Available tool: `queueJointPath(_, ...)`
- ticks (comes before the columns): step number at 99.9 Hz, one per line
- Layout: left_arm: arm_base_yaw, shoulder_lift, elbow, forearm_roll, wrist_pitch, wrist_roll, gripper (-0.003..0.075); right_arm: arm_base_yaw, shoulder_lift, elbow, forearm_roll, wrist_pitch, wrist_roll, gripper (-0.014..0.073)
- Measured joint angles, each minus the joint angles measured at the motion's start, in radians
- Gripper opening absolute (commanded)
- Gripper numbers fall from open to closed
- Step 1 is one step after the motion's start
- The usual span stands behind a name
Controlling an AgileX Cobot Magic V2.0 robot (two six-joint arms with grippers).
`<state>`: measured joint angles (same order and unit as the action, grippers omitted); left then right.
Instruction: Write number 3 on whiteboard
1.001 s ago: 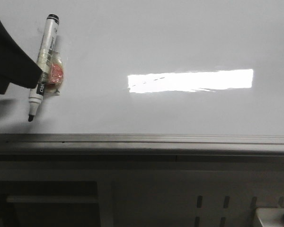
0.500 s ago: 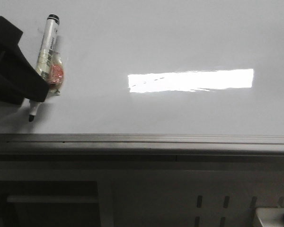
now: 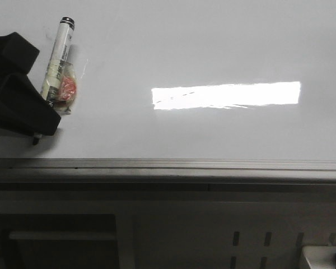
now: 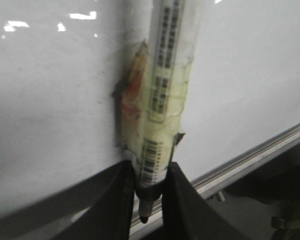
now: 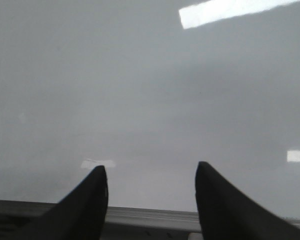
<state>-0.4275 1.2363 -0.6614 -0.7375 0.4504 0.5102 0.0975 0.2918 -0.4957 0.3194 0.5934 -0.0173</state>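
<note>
The whiteboard [image 3: 213, 45] is a large glossy white board with a grey metal frame edge [image 3: 185, 164] at its near side. No drawn number 3 shows on it. A white marker pen [image 3: 59, 50] with a black cap end, yellowish tape and an orange patch lies at the board's left. My left gripper [image 3: 42, 120] is shut on the pen's lower end. In the left wrist view its fingers [image 4: 125, 200] press both sides of the pen [image 4: 162, 100] just above the dark tip. My right gripper [image 5: 150, 172] is open and empty over bare board [image 5: 140, 100].
A bright rectangular glare patch [image 3: 227, 95] lies on the middle of the board. Below the frame edge is a dark grey stand with slots [image 3: 252, 241]. A white container corner [image 3: 325, 258] shows at the bottom right.
My left gripper has moved in from the left over the pen's lower end and closed on it. The pen has turned slightly on the board.
</note>
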Motion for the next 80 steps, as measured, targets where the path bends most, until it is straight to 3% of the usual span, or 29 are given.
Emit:
queueJointPath(10, 0.0, 0.0, -0.02, 0.002, 0.028, 0.018, -0.002, 0.0, 0.0, -0.003, 0.081, 0.03, -0.09, 0.0353)
queueJointPath(17, -0.006, 0.007, -0.048, 0.014, 0.073, 0.081, -0.002, 0.0, 0.002, -0.01, 0.189, 0.063, -0.225, 0.0353)
queueJointPath(32, -0.087, -0.003, -0.155, 0.035, 0.192, 0.369, -0.002, 0.009, 0.048, -0.057, 0.462, 0.168, -0.612, 0.0353)
queueJointPath(43, -0.182, -0.024, -0.232, 0.073, 0.248, 0.559, -0.002, 0.05, 0.097, -0.103, 0.572, 0.214, -0.815, 0.0353)
queueJointPath(56, -0.298, -0.032, -0.299, 0.179, 0.266, 0.675, -0.002, 0.133, 0.161, -0.151, 0.596, 0.234, -0.898, 0.0354)
queueJointPath(80, -0.392, -0.032, -0.311, 0.31, 0.262, 0.704, -0.002, 0.285, 0.292, -0.194, 0.59, 0.232, -0.948, 0.0402)
